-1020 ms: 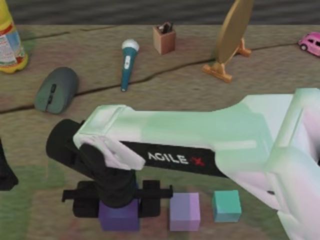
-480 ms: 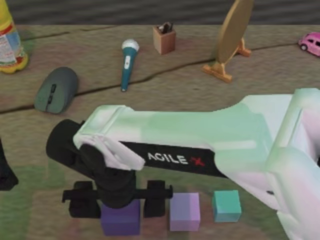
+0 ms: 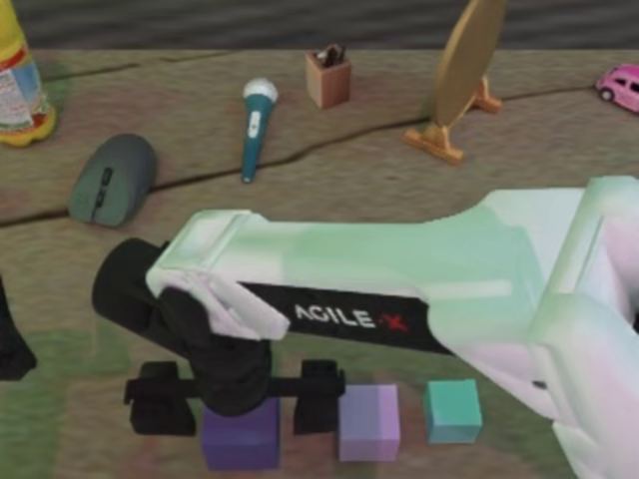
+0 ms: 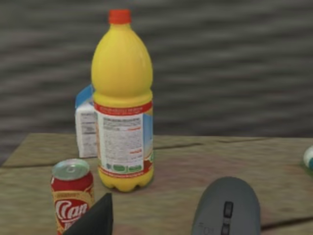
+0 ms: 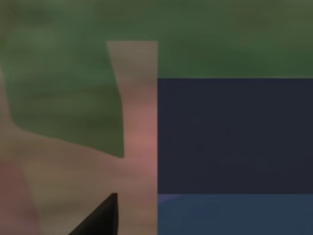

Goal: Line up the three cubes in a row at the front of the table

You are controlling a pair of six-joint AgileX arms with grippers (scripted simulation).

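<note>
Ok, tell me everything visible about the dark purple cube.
The dark purple cube is a plain, matte, solid-colour block, the largest of the three. It sits flat on the table at its front edge, leftmost in the row, with a narrow gap to the pale lilac cube. The right tool hangs directly over it, hiding its far part, fingers spread open to either side. In the right wrist view it fills much of the frame.

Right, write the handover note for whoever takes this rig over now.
Right gripper: jaws open, standing either side of the dark purple cube and clear of it.
Left gripper: parked at the table's left edge.
Cubes: dark purple, pale lilac cube, teal cube, side by side along the front edge.
Done: the row looks formed.
Left: probably just lift the right arm away; check the spacing.
</note>
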